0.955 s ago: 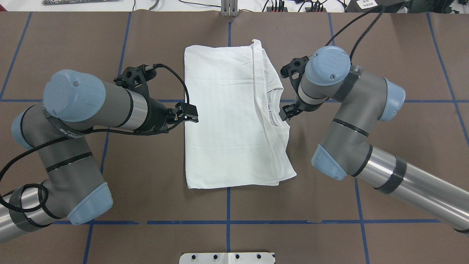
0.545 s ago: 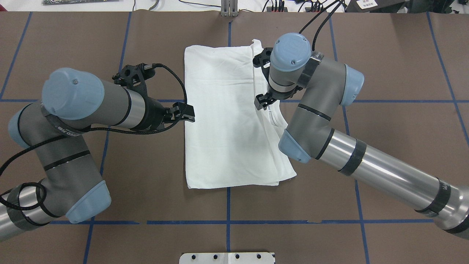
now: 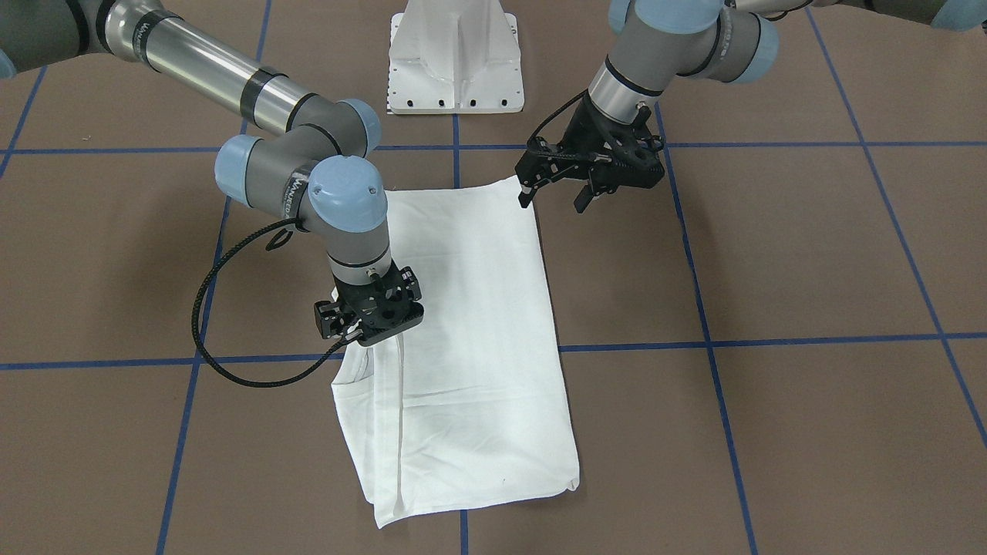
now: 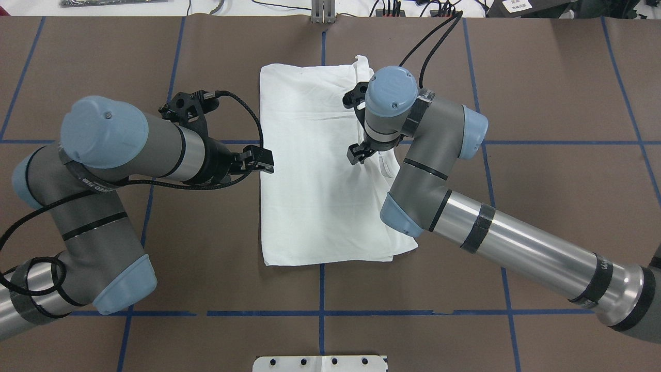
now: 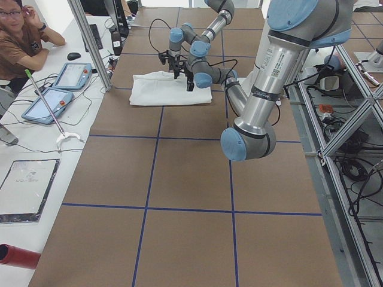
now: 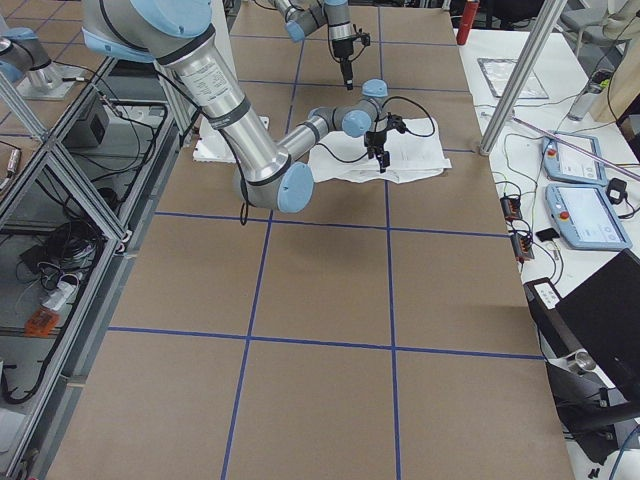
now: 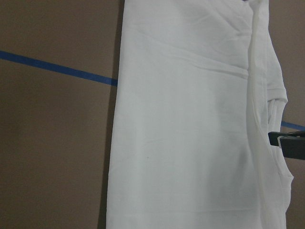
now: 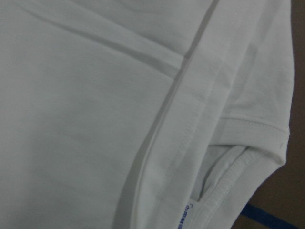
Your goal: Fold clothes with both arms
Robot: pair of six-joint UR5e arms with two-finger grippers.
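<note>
The folded white cotton shirt (image 4: 310, 206) is flanked by the released left jaws; the right jaws, held over its collar side, are released too

Silver-tube arms (image 4: 516, 243), grey joints (image 4: 434, 124), light-blue caps (image 4: 391, 90), black cables (image 4: 248, 111)

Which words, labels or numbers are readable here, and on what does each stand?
None can be read with certainty.
Small neck label of the white cotton shirt: blue print, blurred.
Black band on the right arm: white lettering, too small.
Black band on the left arm: white lettering, too small.
Sticker on the left arm's silver tube: too small.
</note>
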